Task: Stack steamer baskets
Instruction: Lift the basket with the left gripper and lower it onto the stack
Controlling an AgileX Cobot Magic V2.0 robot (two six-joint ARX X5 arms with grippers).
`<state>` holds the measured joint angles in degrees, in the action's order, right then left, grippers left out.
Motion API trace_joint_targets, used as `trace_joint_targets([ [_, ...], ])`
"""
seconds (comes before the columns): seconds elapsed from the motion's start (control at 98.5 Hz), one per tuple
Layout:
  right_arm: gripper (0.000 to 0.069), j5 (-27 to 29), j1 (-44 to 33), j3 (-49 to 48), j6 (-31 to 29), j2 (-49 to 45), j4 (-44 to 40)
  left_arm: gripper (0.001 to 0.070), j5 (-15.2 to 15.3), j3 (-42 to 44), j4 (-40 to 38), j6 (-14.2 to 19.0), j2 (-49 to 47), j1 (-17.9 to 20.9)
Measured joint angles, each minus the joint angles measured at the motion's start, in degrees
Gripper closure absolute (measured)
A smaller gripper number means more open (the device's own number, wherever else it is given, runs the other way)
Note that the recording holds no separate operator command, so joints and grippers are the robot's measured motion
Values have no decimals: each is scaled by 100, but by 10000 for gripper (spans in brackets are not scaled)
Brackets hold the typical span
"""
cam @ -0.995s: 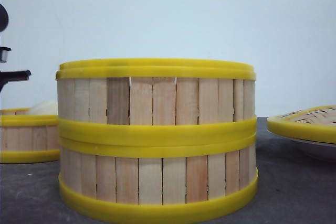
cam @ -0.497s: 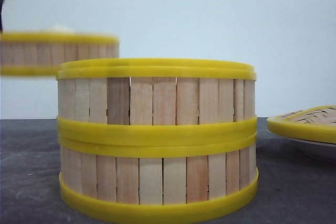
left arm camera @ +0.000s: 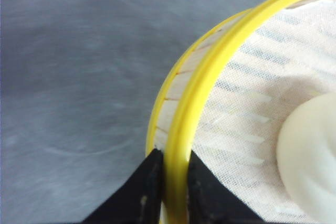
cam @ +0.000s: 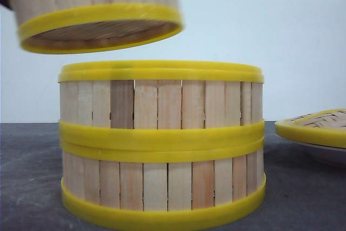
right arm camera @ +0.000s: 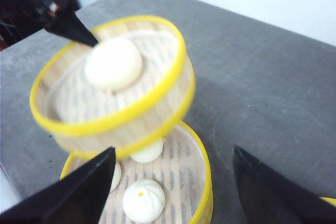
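Note:
Two steamer baskets [cam: 162, 144] stand stacked in the middle of the table. A third steamer basket [cam: 97, 9] hangs in the air above the stack's left side, slightly tilted. My left gripper [left arm camera: 173, 158] is shut on its yellow rim, one finger inside the wall and one outside. One white bun [left arm camera: 310, 156] lies in this basket. From the right wrist view the lifted basket [right arm camera: 113, 93] partly covers the top stacked basket [right arm camera: 199, 166], which holds white buns [right arm camera: 143, 199]. My right gripper [right arm camera: 173, 153] hovers open above the stack, holding nothing.
A woven-top lid with a yellow rim [cam: 316, 125] rests on a white plate [cam: 327, 152] at the right of the table. The dark grey tabletop [right arm camera: 262, 77] spreads around the stack.
The third basket has risen from the table at the far left and moved right, and hangs above the stack's left side, much nearer the camera.

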<state>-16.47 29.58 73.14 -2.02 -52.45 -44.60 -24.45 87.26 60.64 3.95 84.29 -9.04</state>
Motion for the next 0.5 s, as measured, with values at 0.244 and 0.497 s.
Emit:
trace_joint_targets([
  [0.244, 253, 4, 0, 0, -37, 221, -302, 674, 693, 0, -44, -13, 0, -1071],
  [0.497, 253, 15, 0, 0, -39, 227, -448, 674, 977, 0, -85, -26, 0, -1622],
])
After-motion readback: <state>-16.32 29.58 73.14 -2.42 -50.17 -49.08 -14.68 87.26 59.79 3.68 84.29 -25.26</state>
